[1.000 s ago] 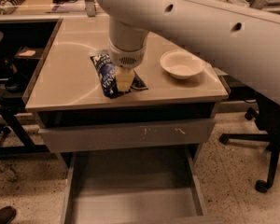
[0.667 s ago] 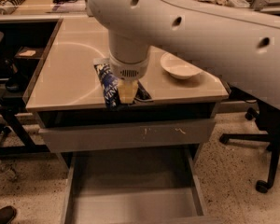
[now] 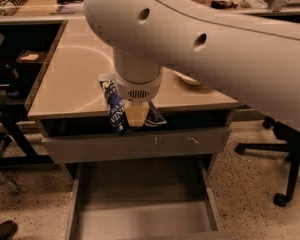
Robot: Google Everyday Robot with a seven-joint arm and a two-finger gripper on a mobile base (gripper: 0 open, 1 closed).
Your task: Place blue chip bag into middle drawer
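Gripper [image 3: 135, 115] is seen pinched on the blue chip bag [image 3: 115, 110], with crinkled foil showing on both sides of the grip. Since a second ago the bag has been carried from mid-countertop [image 3: 70, 89] to the front edge. It is now held at the lip, just above the scratched drawer front [image 3: 140, 145]. The white bowl [image 3: 189, 80] is left behind and to the right of the gripper, mostly hidden by the arm. The middle drawer [image 3: 140, 219] is found open, below and forward of the gripper, well apart. Transport is judged under way. A forward move and a descent are still needed before release.
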